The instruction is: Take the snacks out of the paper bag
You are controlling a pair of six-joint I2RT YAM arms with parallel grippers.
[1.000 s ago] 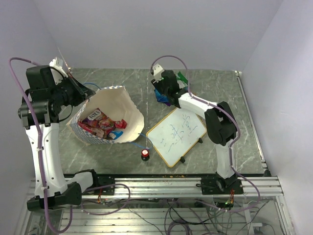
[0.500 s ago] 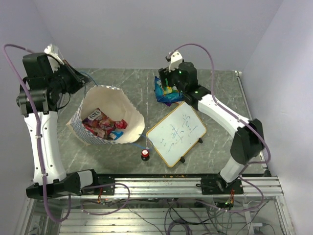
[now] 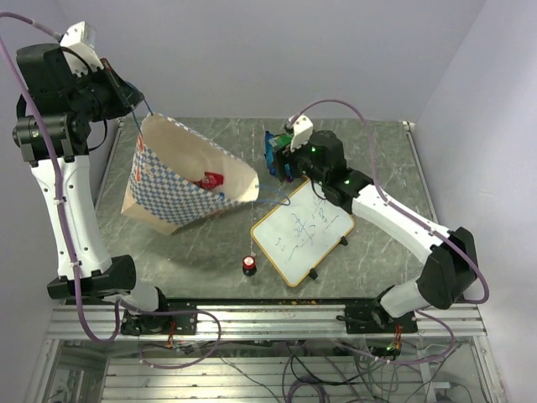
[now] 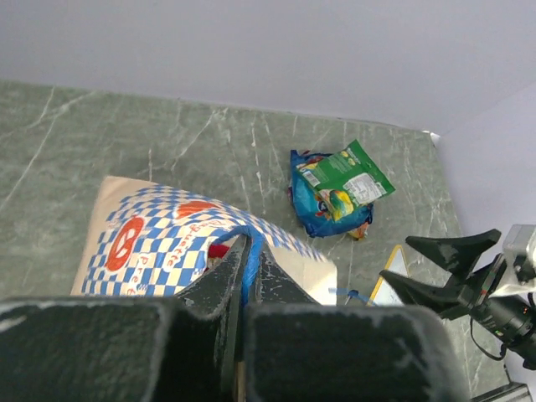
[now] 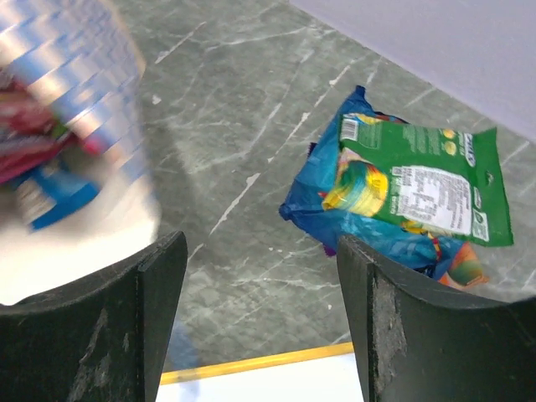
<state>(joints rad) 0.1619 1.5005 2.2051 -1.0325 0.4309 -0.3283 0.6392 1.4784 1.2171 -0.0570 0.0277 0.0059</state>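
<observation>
The paper bag (image 3: 172, 180) hangs tilted, its bottom corner on the table and its mouth facing right. My left gripper (image 4: 249, 248) is raised high at the far left and shut on the bag's blue cord handle (image 4: 249, 260). Red and pink snacks (image 3: 208, 180) show inside the mouth. A green packet (image 5: 427, 180) lies on a blue packet (image 5: 360, 226) on the table behind the bag's mouth. My right gripper (image 5: 258, 251) hovers open and empty in front of those packets, near the whiteboard's back edge.
A wood-framed whiteboard (image 3: 302, 231) lies right of the bag, under the right arm. A small red-topped black knob (image 3: 249, 264) stands near the front edge. A loose blue cord (image 3: 273, 197) trails from the bag's mouth toward the whiteboard.
The left arm has lifted the bag by its handle, tipping it from standing upright to hanging with its mouth to the right. The right gripper has opened and moved up and away from the packets.
</observation>
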